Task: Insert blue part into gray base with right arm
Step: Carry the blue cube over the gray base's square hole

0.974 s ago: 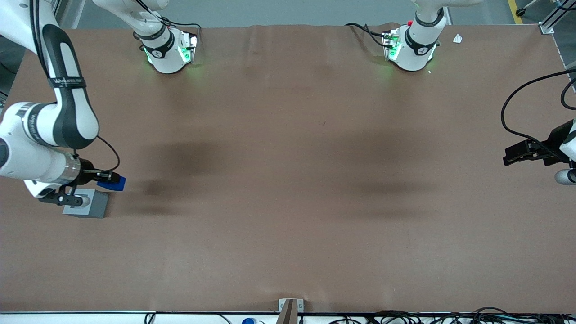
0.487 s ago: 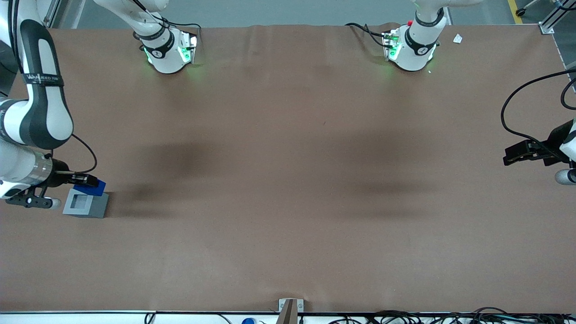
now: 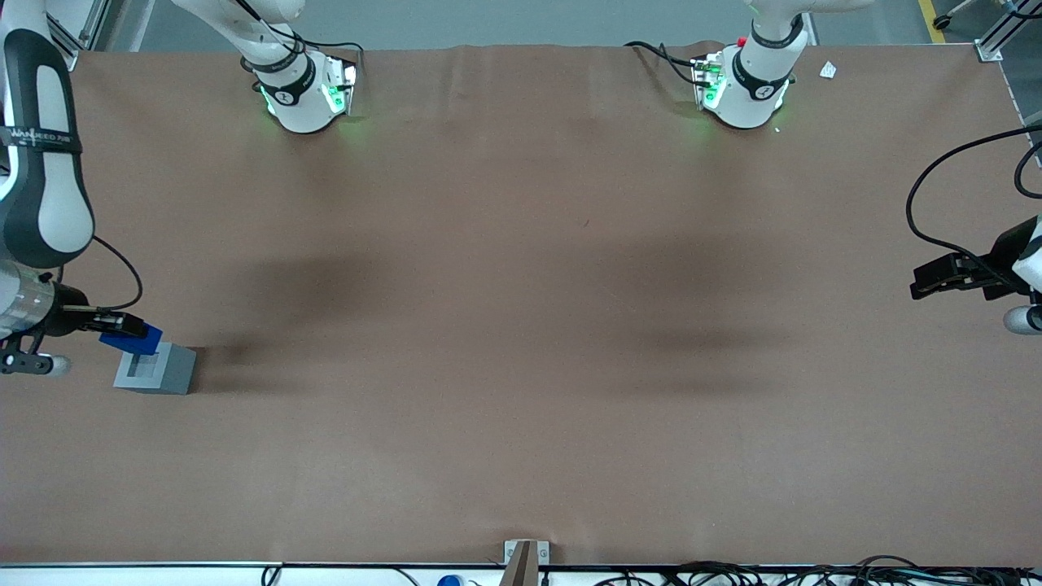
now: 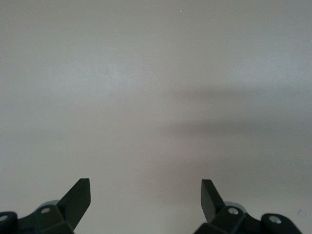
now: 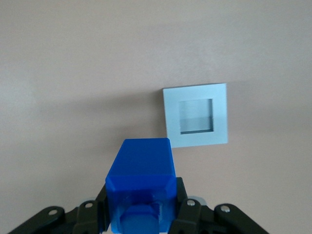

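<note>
My right arm's gripper (image 3: pixel 122 329) is shut on the blue part (image 3: pixel 132 338), held above the table at the working arm's end. The black fingers (image 5: pixel 183 204) clamp the blue part (image 5: pixel 141 187) on both sides, and its round stud faces the wrist camera. The gray base (image 3: pixel 155 368) stands on the brown table with its square socket facing up. In the front view the blue part overlaps the base's edge farther from the camera. In the right wrist view the gray base (image 5: pixel 196 115) lies ahead of the part and off to one side, its socket unobstructed.
Both arm bases (image 3: pixel 305 89) (image 3: pixel 745 85) stand at the table edge farthest from the front camera. A metal bracket (image 3: pixel 525 553) sits at the near edge, with cables along it. The parked arm's gripper (image 3: pixel 956 277) hangs at its end.
The right arm has swung farther toward its end of the table, carrying the blue part with it, from beside the base to over the base's farther edge. The base has not moved.
</note>
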Tool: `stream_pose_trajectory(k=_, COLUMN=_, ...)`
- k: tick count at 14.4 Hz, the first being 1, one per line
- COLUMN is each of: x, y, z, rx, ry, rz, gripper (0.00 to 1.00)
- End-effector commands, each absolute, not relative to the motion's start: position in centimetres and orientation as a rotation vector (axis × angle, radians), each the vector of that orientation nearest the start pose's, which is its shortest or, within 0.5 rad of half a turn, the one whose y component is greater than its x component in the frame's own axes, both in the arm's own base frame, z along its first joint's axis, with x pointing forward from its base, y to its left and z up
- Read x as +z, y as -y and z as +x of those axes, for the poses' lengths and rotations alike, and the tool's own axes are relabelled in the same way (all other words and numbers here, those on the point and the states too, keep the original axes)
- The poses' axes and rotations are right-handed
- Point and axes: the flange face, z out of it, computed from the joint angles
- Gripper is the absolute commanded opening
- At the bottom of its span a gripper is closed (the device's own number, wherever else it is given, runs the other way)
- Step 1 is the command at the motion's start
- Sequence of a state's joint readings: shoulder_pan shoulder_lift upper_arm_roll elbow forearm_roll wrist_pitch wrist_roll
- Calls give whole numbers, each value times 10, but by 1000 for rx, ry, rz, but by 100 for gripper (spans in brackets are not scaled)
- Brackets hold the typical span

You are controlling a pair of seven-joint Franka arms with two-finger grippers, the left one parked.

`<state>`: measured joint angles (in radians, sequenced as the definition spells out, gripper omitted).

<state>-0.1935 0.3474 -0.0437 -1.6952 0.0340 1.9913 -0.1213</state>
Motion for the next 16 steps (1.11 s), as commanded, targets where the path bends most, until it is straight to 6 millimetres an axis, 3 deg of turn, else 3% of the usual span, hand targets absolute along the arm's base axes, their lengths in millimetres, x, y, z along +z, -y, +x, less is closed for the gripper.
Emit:
stream_pose_trajectory(k=1, x=404, y=164, z=633, rx=46, ry=-204, rz=-3117, gripper=1)
stream_pose_trajectory(k=7, x=379, y=198, z=644, rx=60, ry=-176, rz=-3115, gripper=2)
stream_pose_trajectory(k=16, x=332, y=201, z=652, rx=148, ry=-170, rz=-3104, gripper=2)
